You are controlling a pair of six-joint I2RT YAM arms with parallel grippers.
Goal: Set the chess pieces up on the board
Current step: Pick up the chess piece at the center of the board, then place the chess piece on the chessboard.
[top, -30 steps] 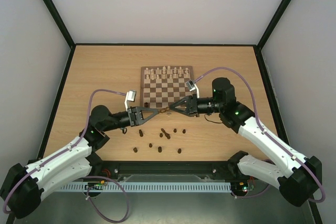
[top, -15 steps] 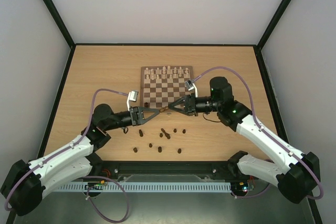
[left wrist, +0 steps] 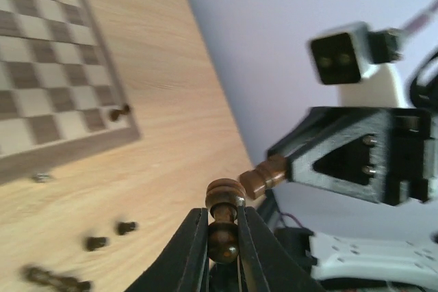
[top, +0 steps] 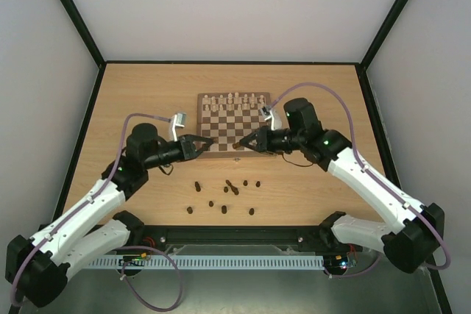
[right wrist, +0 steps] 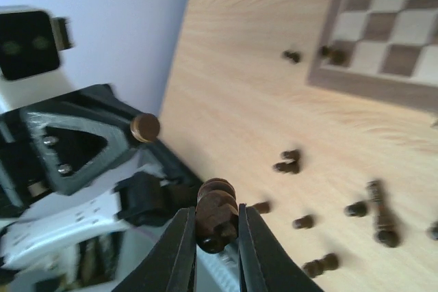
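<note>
Left tool (left wrist: 222, 222) around chess piece (left wrist: 224, 195)

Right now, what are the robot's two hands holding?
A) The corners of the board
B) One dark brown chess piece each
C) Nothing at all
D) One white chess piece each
B: in the wrist views the left gripper is pinched shut on a dark brown piece, and the right gripper is pinched shut on a second dark piece.
</note>
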